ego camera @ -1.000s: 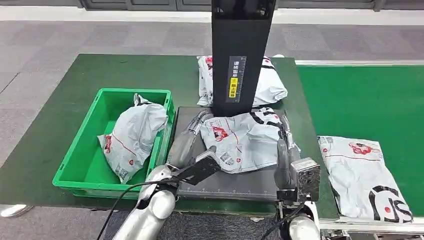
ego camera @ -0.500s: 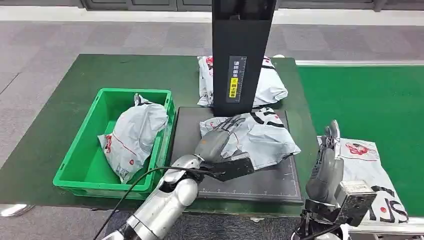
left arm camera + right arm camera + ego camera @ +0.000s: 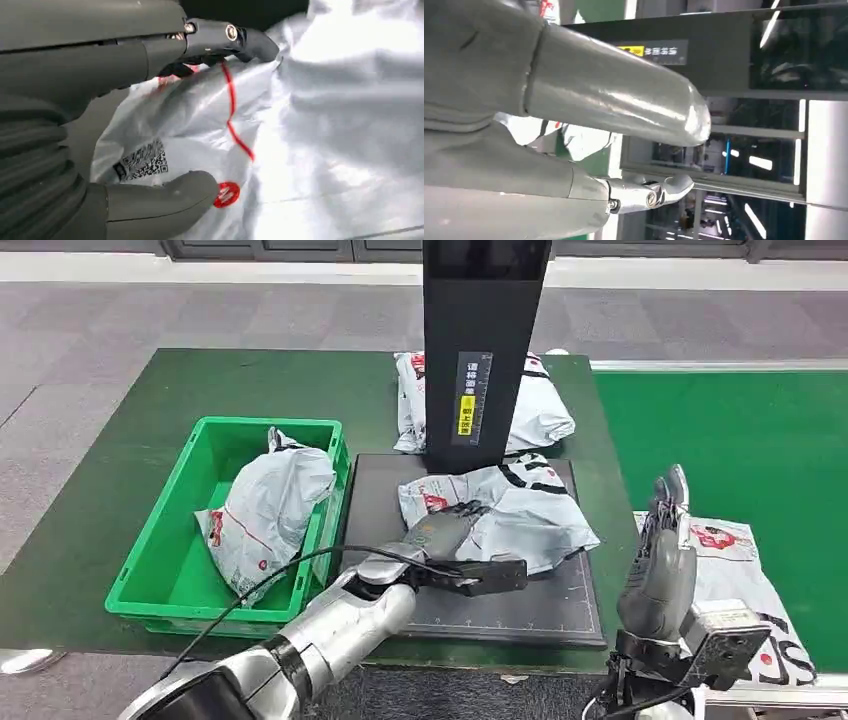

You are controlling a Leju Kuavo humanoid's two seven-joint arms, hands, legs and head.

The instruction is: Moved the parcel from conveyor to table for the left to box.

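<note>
Parcel [image 3: 505,510]: laid on the black mat [image 3: 540,600] on the desk [image 3: 150,410], now released by the right hand [image 3: 662,550], which has been withdrawn, fingers apart and empty. Left hand [image 3: 437,532] has been brought onto it; grip not discernible. Boxing in the bin [image 3: 170,560] judged pending.

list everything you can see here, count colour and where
parcels: four, grey-white; one on the black platform, one in the bin, one behind the post, one on the conveyor
bin: one, green, left on the table
black platform: one, table centre
black post: one, rising from the platform
table: one, dark green
conveyor: one, green, right
left hand: grey, touching the platform parcel
right hand: grey, raised, empty
</note>
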